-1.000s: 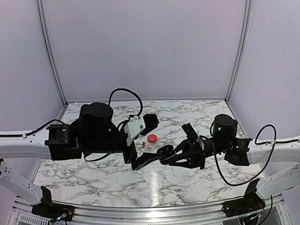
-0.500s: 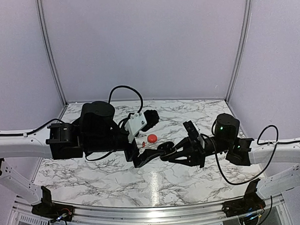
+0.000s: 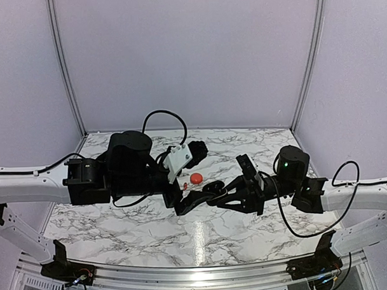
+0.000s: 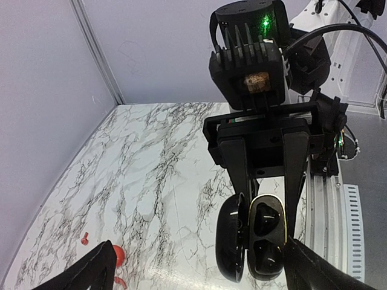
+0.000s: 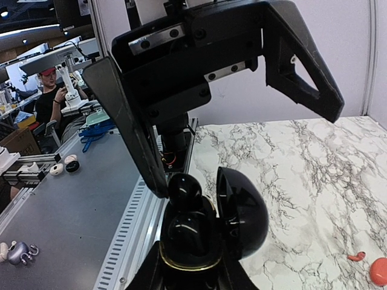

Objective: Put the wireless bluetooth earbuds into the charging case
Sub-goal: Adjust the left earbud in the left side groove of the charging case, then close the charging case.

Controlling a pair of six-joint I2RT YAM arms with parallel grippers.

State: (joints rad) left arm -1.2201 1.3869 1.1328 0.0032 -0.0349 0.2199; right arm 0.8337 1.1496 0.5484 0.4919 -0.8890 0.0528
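My right gripper (image 4: 265,208) clamps the open black charging case (image 4: 266,241); my left gripper (image 5: 245,151) is spread wide, straddling it.

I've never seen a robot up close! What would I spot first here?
Probably the shiny black case, flipped open and pinched in the right gripper over the middle of the marble table. The left gripper gapes wide open facing it, and a small round red case lies on the table beyond them.
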